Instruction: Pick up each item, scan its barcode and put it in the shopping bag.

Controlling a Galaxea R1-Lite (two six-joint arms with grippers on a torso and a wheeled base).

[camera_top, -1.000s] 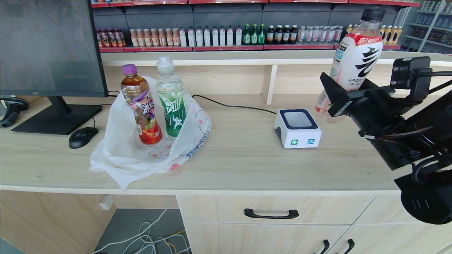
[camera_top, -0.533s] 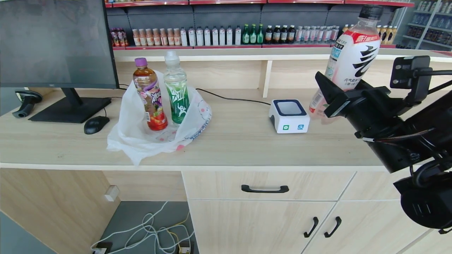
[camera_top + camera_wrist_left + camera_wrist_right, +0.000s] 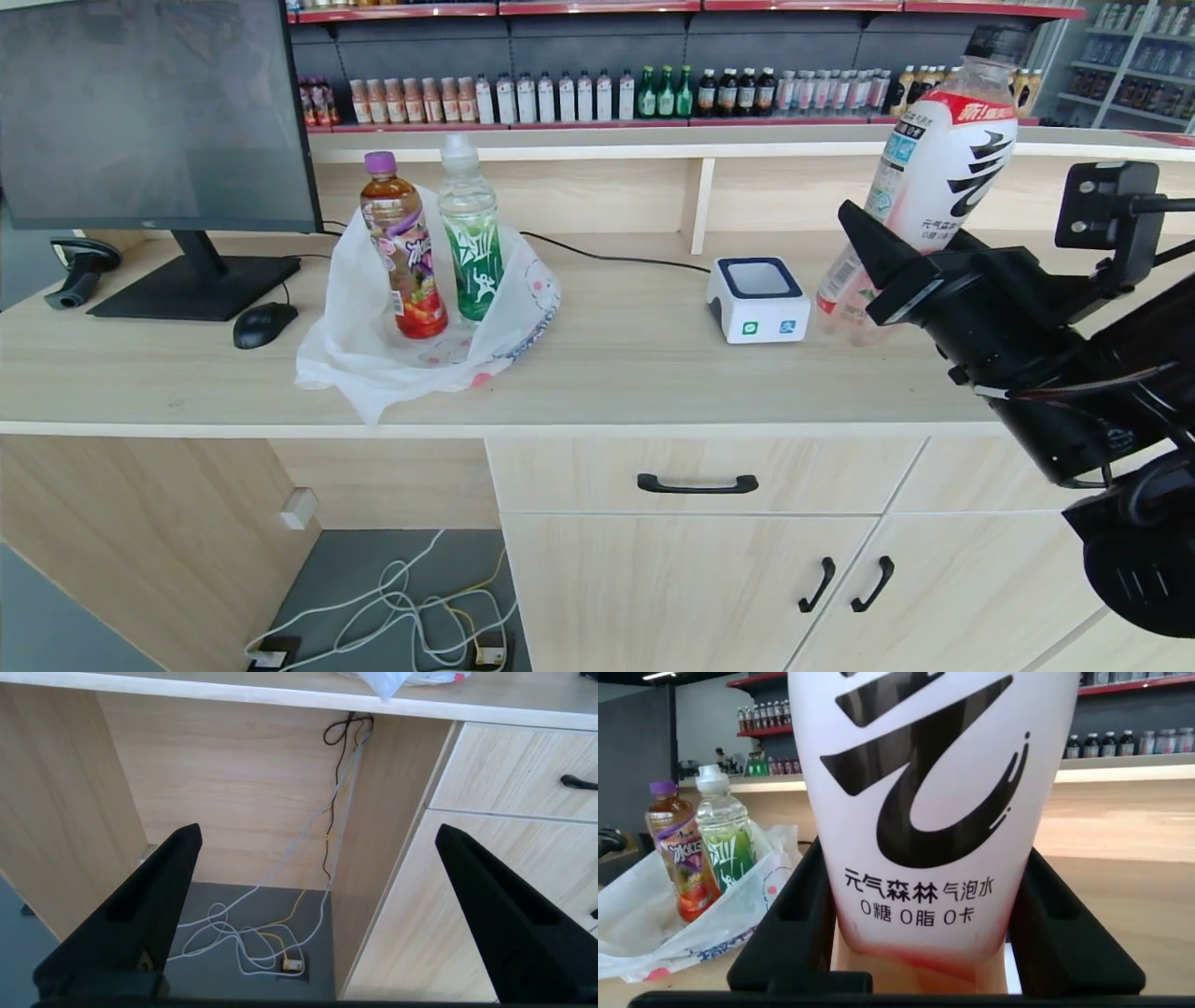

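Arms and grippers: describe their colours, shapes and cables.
The right arm is thick and matt black, with thin red and pale wires running along it and a black boxy module on a bracket above. The right gripper has broad, flat black fingers. The left gripper has two black wedge-shaped fingers that taper towards the tips.

White bottle [image 3: 938, 177] is showing black brush strokes, red band & black cap; white shopping bag [image 3: 345, 359] is carrying pink dots; amber bottle [image 3: 406, 261] is wearing purple cap, clear bottle [image 3: 471, 252] green label; scanner [image 3: 758, 313] is showing white w/ navy rim.
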